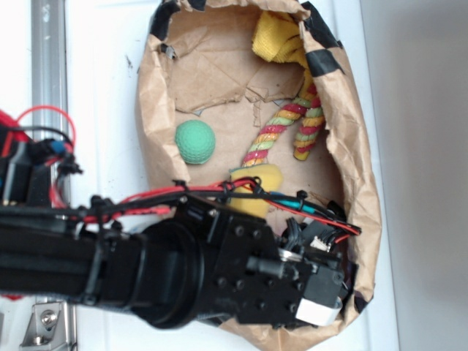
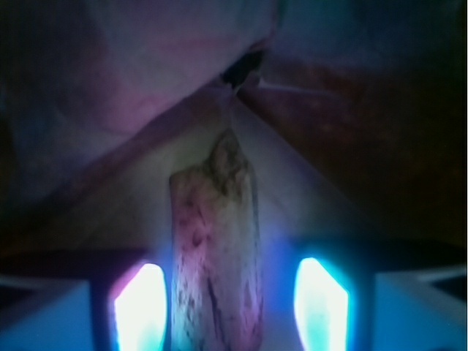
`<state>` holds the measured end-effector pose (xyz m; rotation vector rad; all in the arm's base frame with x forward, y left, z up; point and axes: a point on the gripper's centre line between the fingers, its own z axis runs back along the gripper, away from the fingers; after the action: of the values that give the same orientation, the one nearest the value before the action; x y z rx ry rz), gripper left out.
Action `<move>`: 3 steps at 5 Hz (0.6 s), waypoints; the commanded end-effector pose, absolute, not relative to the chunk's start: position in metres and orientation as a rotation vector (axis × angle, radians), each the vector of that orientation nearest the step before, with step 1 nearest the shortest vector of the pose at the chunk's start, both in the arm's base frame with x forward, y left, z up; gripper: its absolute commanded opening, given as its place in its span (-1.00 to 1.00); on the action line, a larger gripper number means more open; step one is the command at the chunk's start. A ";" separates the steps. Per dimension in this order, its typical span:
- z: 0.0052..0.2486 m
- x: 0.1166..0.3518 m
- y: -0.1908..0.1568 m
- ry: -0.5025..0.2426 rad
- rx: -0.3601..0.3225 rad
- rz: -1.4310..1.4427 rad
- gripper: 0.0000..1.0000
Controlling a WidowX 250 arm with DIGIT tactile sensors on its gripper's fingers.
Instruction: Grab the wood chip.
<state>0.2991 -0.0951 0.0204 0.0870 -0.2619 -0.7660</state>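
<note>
Fingers [image 2: 140,307] stand spread, one on each side of the chip [image 2: 217,256], which lies on the bag [image 1: 362,183] floor pointing toward a fold, not yet pinched. I judge a skewed closing could push the long flake away into that fold. Only the wrist view shows the chip; outside, the arm [image 1: 146,270] hides it, but ball [image 1: 195,141], rope [image 1: 281,128] and sponge [image 1: 257,191] appear.

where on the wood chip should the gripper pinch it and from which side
Pinch the wood chip across its narrow width, near the wider lower end, coming straight down its length. It lies lengthwise between the fingers, which stand open on either side. The gripper is already lined up.
</note>
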 end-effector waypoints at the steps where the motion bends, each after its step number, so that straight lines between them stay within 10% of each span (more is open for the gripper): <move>1: 0.032 0.299 -0.063 -0.204 0.102 -0.555 -1.00; 2: 0.044 0.281 -0.014 -0.210 0.100 -0.320 -1.00; 3: 0.096 0.270 0.009 -0.298 0.310 -0.093 -1.00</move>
<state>0.2712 0.0174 0.0844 0.2962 -0.2349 -0.0811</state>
